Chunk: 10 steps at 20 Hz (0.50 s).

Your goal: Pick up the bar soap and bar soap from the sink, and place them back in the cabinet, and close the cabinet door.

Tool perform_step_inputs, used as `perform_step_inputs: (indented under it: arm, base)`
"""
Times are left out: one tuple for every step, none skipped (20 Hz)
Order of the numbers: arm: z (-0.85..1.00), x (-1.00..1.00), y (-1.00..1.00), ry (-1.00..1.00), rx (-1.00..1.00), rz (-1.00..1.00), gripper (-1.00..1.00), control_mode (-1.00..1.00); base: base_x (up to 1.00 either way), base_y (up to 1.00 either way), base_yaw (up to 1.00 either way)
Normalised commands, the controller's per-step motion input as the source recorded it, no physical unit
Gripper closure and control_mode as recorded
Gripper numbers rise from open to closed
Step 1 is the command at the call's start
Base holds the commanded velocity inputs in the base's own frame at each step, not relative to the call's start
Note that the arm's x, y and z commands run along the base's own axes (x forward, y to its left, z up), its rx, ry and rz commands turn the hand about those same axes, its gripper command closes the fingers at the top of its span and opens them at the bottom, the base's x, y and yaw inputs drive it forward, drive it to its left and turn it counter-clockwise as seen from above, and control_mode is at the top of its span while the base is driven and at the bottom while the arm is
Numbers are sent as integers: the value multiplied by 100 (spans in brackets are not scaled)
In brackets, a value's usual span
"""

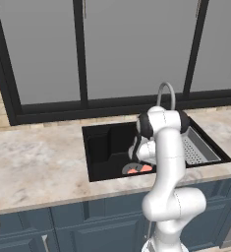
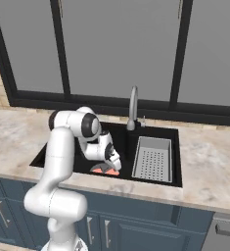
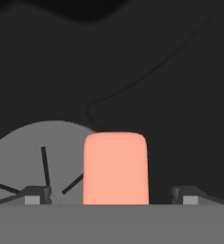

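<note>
Left base view: arm reaching down into sink (image 1: 102, 147), bar soap (image 1: 139, 169) near front wall, marble bench (image 1: 33, 167) around.
Right base view: soap beside draining tray (image 2: 153, 159), hemmed by front rim.
Hand view: end effector (image 3: 111, 196) spread apart, straddling one soap over drain (image 3: 32, 152).

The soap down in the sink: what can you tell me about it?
The soap is a small flat salmon-pink bar with rounded corners, smooth and matte. It lies flat on the black sink floor, partly over the round grey drain. In the hand view it sits between the fingertips of the open gripper, which do not yet squeeze it. The base views show pink by the gripper; whether one bar or two, I cannot tell.
</note>
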Motion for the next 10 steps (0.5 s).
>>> perform_step_inputs:
  arm:
    - [-19, 0, 0, 0, 0, 0, -100, -100]
    - [-18, 0, 0, 0, 0, 0, -100, -100]
    - [-17, 0, 0, 0, 0, 0, -100, -100]
    - [-15, 0, 0, 0, 0, 0, -100, -100]
    - [-11, 0, 0, 0, 0, 0, -100, -100]
    - [-11, 0, 0, 0, 0, 0, -100, -100]
    - [-11, 0, 0, 0, 0, 0, -100, -100]
    - [-11, 0, 0, 0, 0, 0, -100, -100]
    - [-11, 0, 0, 0, 0, 0, -100, -100]
    - [-11, 0, -1, 0, 0, 0, -100, -100]
  base:
    - [0, 0, 0]
    - [0, 0, 0]
    - [0, 0, 0]
    - [0, 0, 0]
    - [0, 0, 0]
    - [0, 0, 0]
    - [0, 0, 0]
    - [0, 0, 0]
    - [0, 0, 0]
    - [0, 0, 0]
